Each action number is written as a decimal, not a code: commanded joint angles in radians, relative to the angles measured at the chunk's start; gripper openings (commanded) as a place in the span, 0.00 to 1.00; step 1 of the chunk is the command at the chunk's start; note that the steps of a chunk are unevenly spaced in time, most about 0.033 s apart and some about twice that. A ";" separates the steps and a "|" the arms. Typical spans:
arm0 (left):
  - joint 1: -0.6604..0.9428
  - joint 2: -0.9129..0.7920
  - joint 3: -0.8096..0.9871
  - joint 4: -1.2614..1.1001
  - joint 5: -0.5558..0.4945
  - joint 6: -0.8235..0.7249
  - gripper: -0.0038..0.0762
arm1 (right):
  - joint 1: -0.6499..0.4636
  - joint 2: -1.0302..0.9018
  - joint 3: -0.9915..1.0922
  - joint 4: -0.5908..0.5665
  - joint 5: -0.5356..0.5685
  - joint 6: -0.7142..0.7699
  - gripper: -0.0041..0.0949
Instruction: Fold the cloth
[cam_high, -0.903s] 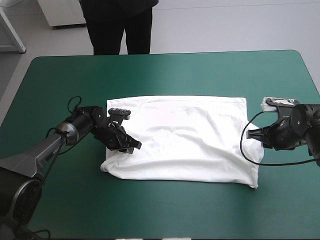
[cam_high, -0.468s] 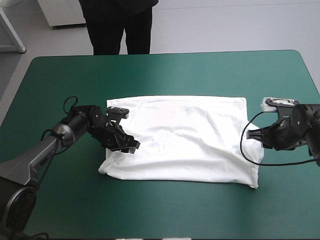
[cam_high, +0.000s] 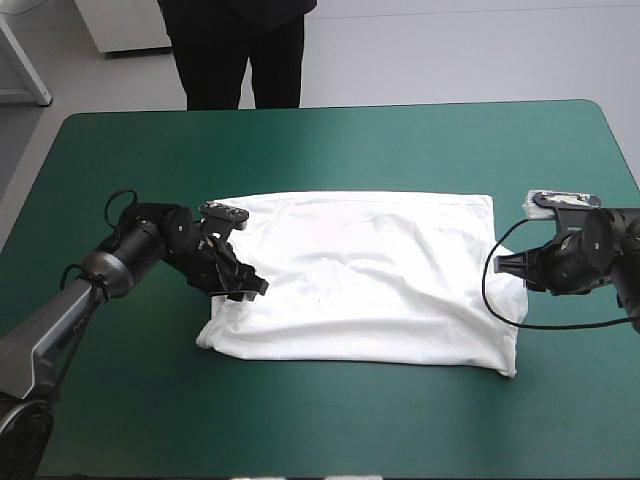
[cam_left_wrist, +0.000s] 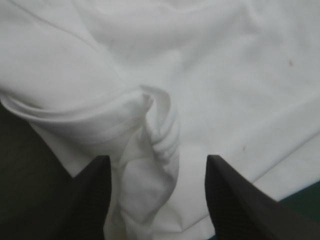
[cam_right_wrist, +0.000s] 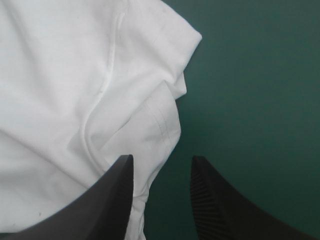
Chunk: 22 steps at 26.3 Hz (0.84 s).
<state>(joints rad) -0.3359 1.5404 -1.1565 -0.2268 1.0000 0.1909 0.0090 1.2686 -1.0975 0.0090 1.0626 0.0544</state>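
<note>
T-shirt (cam_high: 370, 275): white, lay spread on the teal-green cover (cam_high: 320, 150). Left gripper (cam_left_wrist: 155, 160): fingers apart, astride a bunched ridge at the T-shirt's left edge. Right gripper (cam_right_wrist: 162, 159): fingers apart, astride its right hem. Risk: pinching only one layer would probably leave the fold crooked.

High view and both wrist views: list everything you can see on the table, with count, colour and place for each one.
T-shirt: one, white, spread flat mid-table, bunched at its left edge.
Table: one, teal-green cover, under the T-shirt.
Left gripper: one, black, open, over the T-shirt's left edge, the bunched fold between its fingers.
Right gripper: one, black, open, at the T-shirt's right edge, the hem running between its fingers.
</note>
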 joint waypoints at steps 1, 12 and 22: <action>-0.001 -0.049 -0.032 0.030 0.009 -0.031 0.56 | -0.010 -0.011 -0.031 -0.009 -0.070 -0.004 0.44; -0.001 -0.049 -0.041 0.031 0.003 -0.031 0.56 | -0.135 0.190 -0.115 0.140 -0.104 -0.061 0.60; -0.001 -0.049 -0.041 0.031 0.001 -0.027 0.56 | -0.135 0.458 -0.310 0.110 -0.055 -0.061 0.58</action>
<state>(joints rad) -0.3359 1.5323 -1.1662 -0.1812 1.0193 0.1691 -0.1202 1.7372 -1.3691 0.1247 1.0043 0.0000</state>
